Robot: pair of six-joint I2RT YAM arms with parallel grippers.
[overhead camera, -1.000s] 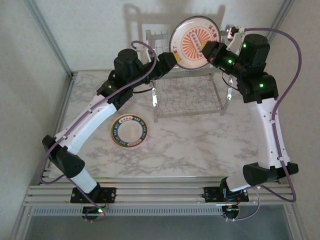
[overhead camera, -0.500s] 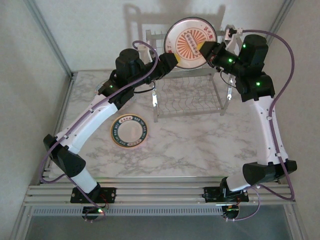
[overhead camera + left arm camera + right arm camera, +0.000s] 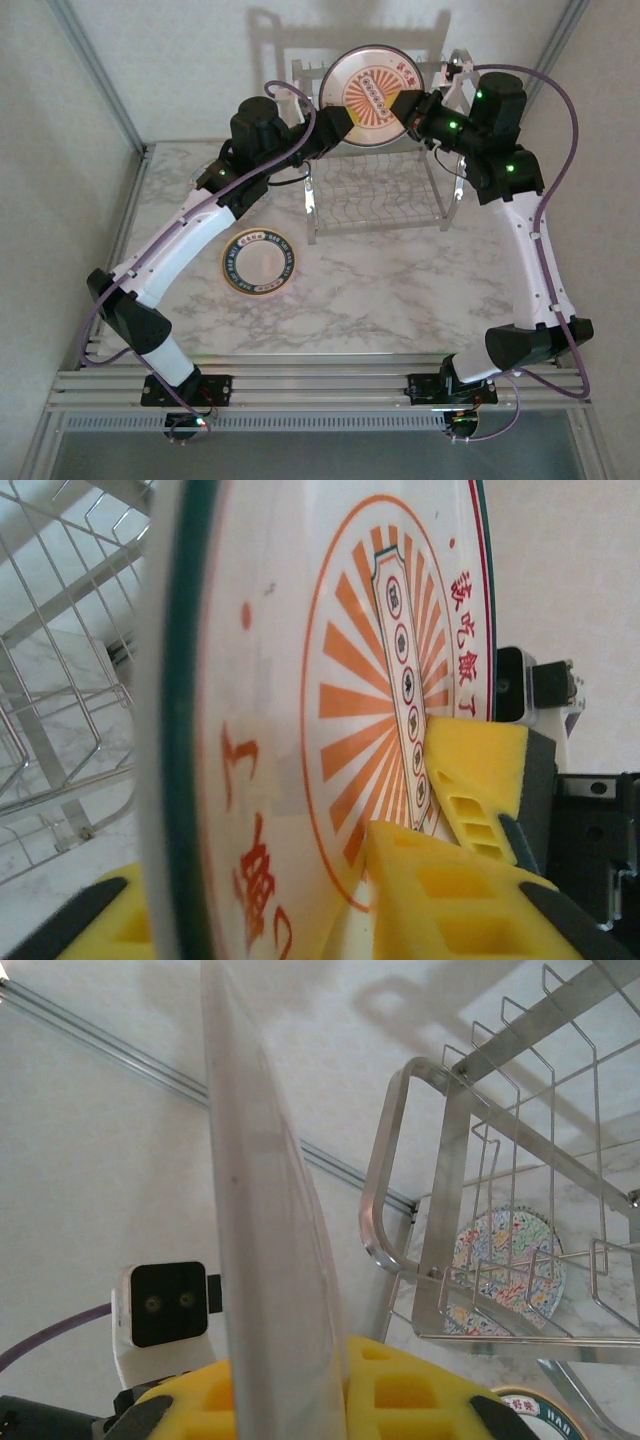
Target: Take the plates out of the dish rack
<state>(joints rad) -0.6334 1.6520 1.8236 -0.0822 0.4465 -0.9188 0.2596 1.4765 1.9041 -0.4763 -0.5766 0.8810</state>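
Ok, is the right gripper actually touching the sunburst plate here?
Touching. The right wrist view shows the sunburst plate edge-on, wedged between the yellow pads of the right gripper, with both pads pressed against it.

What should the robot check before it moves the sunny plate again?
1. Right gripper pinching the sunburst plate: ok.
2. Left gripper has a pad on each side of the rim: ok.
3. Left gripper's hold is firm: cannot tell.
4. Plate is up above the dish rack: ok.
5. Bare table beside the green-rimmed plate for setting down: ok.
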